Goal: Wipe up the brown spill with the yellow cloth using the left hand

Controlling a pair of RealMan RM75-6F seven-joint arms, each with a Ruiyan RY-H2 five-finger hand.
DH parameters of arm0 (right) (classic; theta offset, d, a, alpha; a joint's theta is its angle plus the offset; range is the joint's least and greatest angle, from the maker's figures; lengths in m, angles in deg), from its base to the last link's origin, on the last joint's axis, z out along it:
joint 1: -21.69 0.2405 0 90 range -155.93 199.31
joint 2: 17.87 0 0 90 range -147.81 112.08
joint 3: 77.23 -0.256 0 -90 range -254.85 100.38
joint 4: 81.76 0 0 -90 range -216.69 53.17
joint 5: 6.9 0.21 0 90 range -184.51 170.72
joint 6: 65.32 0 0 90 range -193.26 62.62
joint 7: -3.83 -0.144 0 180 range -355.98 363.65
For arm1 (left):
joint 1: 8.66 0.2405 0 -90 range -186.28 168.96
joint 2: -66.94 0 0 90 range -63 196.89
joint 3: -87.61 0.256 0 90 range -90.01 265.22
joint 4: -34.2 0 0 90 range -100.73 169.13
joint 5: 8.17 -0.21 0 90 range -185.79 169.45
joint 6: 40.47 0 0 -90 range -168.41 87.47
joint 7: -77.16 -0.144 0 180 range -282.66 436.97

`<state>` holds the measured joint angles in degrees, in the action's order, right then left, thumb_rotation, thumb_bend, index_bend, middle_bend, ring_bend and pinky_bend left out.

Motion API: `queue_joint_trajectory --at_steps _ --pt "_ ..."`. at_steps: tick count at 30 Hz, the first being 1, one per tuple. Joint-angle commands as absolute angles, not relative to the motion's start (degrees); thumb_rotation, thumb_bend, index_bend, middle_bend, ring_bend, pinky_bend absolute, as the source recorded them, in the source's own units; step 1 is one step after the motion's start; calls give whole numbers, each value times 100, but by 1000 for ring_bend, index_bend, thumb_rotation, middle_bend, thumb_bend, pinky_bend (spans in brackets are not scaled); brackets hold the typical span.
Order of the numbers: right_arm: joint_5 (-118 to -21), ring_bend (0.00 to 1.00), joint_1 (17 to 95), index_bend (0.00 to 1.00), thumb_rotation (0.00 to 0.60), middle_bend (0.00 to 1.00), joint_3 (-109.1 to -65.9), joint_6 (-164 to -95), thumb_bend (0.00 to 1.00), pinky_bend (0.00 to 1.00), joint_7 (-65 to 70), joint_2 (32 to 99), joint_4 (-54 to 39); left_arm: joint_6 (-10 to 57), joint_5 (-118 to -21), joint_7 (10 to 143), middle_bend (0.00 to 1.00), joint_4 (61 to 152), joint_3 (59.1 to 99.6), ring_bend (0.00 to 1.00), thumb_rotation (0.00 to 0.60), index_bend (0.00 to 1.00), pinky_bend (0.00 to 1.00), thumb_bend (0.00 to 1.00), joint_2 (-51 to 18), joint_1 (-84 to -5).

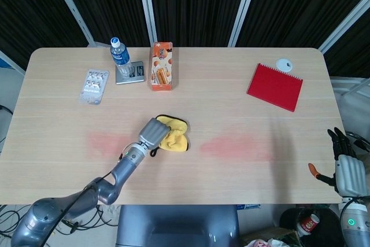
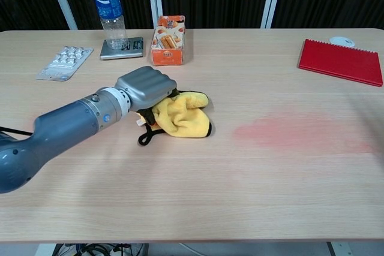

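Head view, surface: pale wood-grain table [image 1: 243, 177] with rounded corners, dark slatted panels and grey posts behind it
Head view, spill: faint reddish-brown spill [image 1: 236, 146] right of centre, a second fainter smear [image 1: 104, 141] at left
Head view, cloth: soft yellow cloth [image 1: 174, 136] with dark edging, bunched, just left of the spill and apart from it
Head view, left hand: grey left hand [image 1: 154, 133] lies on the cloth's left edge, fingers curled into it, gripping it
Head view, right hand: right hand [image 1: 346, 163] off the table's right edge, dark fingers spread, holding nothing
Chest view, back row: clear plastic water bottle [image 2: 109, 5] on a small flat scale [image 2: 123, 47], foil blister pack [image 2: 63, 62], orange snack box [image 2: 167, 40]
Chest view, right: flat red notebook [image 2: 342, 60], small white round object [image 2: 340, 41] behind it
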<state>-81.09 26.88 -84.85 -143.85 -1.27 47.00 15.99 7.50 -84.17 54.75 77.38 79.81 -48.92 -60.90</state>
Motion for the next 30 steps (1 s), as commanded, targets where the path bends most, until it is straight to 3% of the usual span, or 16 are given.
queue_joint_trajectory --at_steps 1,17,30 --pt "-8109 0 2689 6 600 0 -8486 -14386 175 187 -125 4699 1598 727 -8362 5397 729 7731 7992 640 600 717 743 517 -4763 -6010" --pt "-8121 0 2699 5 600 0 -8478 -14386 175 187 -72 4719 1617 706 -7978 5383 729 7327 7869 640 600 717 742 518 -3959 -5558" --pt "-8056 0 2702 6 600 0 -8506 -14354 177 187 -129 4698 1599 426 -7700 5235 729 6606 7486 640 600 715 743 517 -4695 -6073"
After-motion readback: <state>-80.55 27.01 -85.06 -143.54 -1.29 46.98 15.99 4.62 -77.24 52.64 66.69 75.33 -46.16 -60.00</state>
